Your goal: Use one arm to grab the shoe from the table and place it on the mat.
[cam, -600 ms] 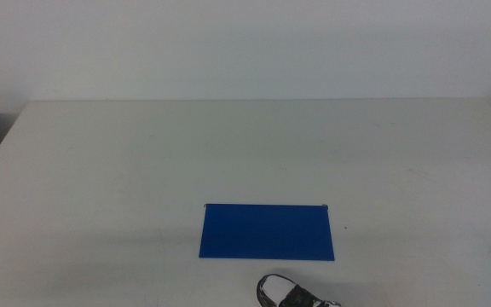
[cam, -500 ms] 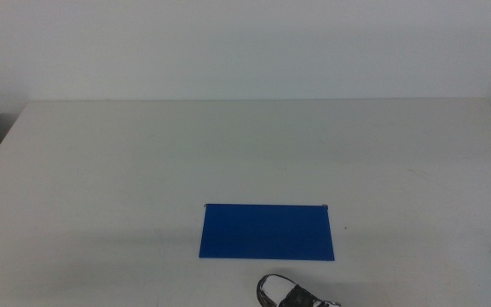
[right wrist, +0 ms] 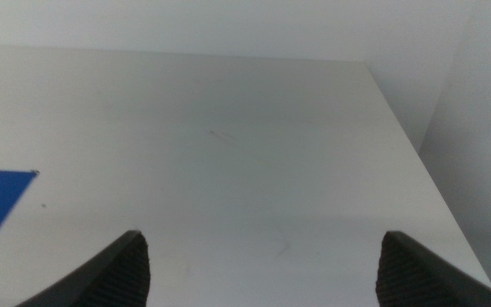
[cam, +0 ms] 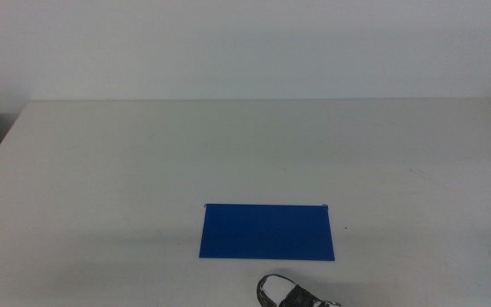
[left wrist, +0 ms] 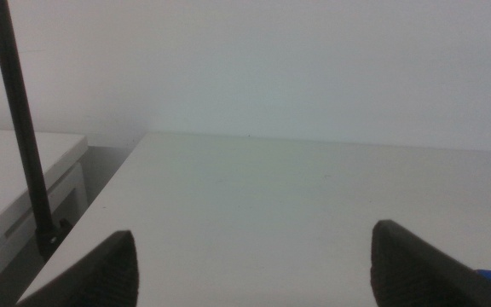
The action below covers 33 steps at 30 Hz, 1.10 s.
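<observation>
1. My left gripper (left wrist: pixel 250 269) and right gripper (right wrist: pixel 258 269) wait with jaws spread wide, empty, ready to reach.
2. The shoe (cam: pixel 295 292) lies at the table's (cam: pixel 143 153) near edge, just beside the mat (cam: pixel 267 231).

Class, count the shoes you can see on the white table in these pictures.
1: a white sneaker with black mottled patches, at the table's near edge, beside the blue mat; partly cropped.

Large plain white matte tabletop (cam: pixel 143 162) carries two items. A thin flat deep blue rectangular mat (cam: pixel 267 231) lies flat near the front edge. A small white sneaker with black mottled patches (cam: pixel 295 295) rests just in front of it, apart.
</observation>
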{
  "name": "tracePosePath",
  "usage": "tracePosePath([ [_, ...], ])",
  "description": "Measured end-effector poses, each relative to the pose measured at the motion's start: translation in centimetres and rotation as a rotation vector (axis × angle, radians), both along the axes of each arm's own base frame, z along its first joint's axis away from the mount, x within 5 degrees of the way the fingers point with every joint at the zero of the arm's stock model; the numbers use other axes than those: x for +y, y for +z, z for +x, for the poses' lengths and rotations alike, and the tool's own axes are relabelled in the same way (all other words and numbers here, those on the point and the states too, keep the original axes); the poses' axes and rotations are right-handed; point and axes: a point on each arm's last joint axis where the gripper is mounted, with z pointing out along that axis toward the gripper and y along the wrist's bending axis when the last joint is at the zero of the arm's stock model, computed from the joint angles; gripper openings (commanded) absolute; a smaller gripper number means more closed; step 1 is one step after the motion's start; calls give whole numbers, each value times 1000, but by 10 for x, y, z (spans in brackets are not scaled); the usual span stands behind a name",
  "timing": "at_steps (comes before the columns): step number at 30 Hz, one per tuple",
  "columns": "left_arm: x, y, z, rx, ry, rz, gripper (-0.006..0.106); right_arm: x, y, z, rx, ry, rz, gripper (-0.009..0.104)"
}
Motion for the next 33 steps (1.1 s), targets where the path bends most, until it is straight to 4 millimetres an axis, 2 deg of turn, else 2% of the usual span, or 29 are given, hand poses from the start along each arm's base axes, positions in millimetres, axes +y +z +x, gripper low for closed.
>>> tracePosePath([
  [9,0,0,0,0,0,0,94,1,45,22,84,1,40,88],
  [12,0,0,0,0,0,0,94,1,61,35,112,2,42,88],
  [18,0,0,0,0,0,0,94,10,103,66,296,78,4,88],
  [23,0,0,0,0,0,0,94,41,135,92,344,278,-73,88],
  [26,0,0,0,0,0,0,94,65,145,106,398,386,-108,88],
  [29,0,0,0,0,0,0,94,93,145,121,478,480,-152,88],
  [33,0,0,0,0,0,0,94,124,137,131,579,580,-223,88],
])
